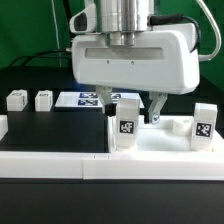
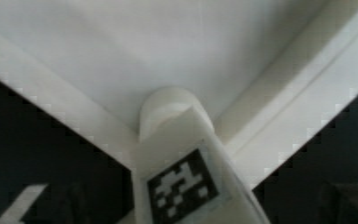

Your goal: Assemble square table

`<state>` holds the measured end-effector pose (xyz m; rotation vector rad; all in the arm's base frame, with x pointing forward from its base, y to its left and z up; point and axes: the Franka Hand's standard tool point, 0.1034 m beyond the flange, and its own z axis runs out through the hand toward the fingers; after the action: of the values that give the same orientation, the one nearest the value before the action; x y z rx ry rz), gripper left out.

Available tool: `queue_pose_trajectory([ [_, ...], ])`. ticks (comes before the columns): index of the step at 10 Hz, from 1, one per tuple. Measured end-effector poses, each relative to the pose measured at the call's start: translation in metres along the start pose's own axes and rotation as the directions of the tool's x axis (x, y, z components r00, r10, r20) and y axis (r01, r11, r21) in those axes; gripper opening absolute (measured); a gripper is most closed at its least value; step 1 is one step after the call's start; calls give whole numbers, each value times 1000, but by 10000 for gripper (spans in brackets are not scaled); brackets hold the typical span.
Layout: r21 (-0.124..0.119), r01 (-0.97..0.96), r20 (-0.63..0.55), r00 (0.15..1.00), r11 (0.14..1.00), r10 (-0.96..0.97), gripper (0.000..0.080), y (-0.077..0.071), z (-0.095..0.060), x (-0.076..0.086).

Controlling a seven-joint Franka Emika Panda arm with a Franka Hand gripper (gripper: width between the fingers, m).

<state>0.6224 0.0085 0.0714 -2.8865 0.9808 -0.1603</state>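
Found the gripper (image 1: 133, 110) hanging low over the tabletop (image 1: 170, 142), fingers spread wide and clamped on nothing. Spotted one leg (image 1: 126, 126) upright between those fingers, its top reaching above the tips, at the tabletop's corner toward the exterior view's left, tag turned to the camera. Could not rule out contact between finger and leg; took them for just apart. Judged the leg seated in a round corner socket, given its standing unaided with no grip on it. Read the straddling pose two ways: ready to close on the leg for a twist, or ready to lift straight off without knocking it. Checked the wrist view and looked straight down that same leg (image 2: 179, 150), tag nearest the lens, two raised rims of the tabletop (image 2: 176, 40) running together at its foot, in keeping with a corner placement. Made out no fingertips clearly there. Noticed a second leg (image 1: 204, 125) upright near the tabletop's edge toward the exterior view's right, well apart from the gripper. Counted a third leg (image 1: 16, 99) and a fourth leg (image 1: 43, 99) loose on the black table (image 1: 50, 130), farther back toward the exterior view's left, beside the marker board (image 1: 85, 99), probably parked there within reach. Took the tabletop to be pushed against the low wall (image 1: 50, 165) on the near side, likely for bracing.
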Motion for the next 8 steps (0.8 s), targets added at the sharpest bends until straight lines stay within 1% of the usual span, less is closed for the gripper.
queue_pose_trajectory([
  [1, -3, 145, 5, 989, 989, -145, 649, -2, 1, -3],
  [2, -3, 249, 19, 968, 969, -248, 649, -3, 3, -7],
  [3, -9, 319, 20, 948, 948, -318, 649, -5, 4, -10],
  [5, -11, 281, 19, 959, 960, -281, 649, -3, 4, -8],
  [6, -11, 283, 19, 959, 959, -282, 526, -3, 4, -8],
  [7, -11, 231, 19, 973, 973, -230, 392, -3, 4, -8],
  [8, -17, 149, 21, 989, 989, -149, 392, 1, 5, -8],
])
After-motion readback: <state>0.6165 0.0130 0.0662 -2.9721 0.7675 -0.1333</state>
